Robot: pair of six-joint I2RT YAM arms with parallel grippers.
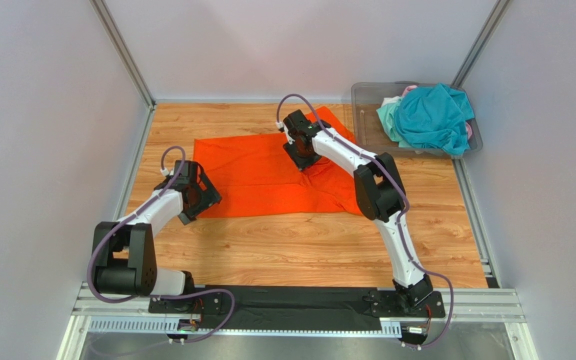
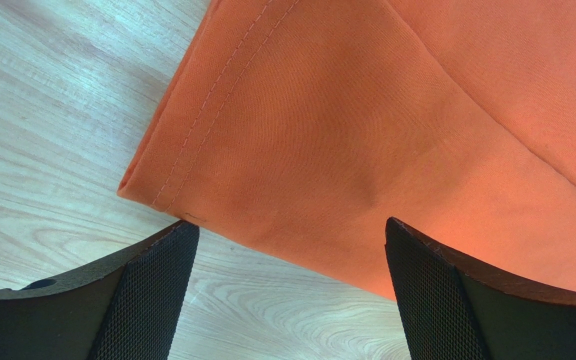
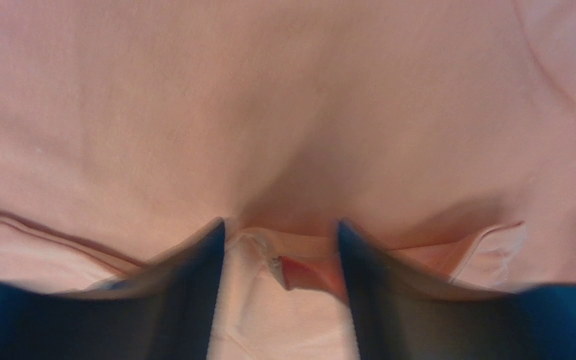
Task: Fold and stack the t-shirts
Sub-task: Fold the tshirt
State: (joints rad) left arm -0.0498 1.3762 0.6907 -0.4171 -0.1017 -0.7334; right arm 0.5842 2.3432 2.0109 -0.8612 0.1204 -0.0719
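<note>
Top external view: the orange t-shirt (image 1: 268, 180) is seen spread flat on the wooden table (image 1: 306, 244), its long axis running left to right across the front of both arms. A teal t-shirt (image 1: 434, 116) is heaped with paler ones in the grey bin (image 1: 364, 112) at the far right corner, right beside it. The left gripper (image 1: 202, 196) is placed at the near left corner of the orange cloth. In the left wrist view its jaws are spread wide with nothing between them, and the stitched hem corner lies just ahead of the fingertips, nearer the left finger. The right gripper (image 1: 300, 154) is pressed down on the cloth towards the far side of its middle. In the right wrist view fabric is puckered into the gap between its fingers, but whether a grip has been made cannot be told. The near left corner is judged to be the left arm's to take, being nearest. A short advance would be needed before closing, and the fold could then be carried along that long axis.
</note>
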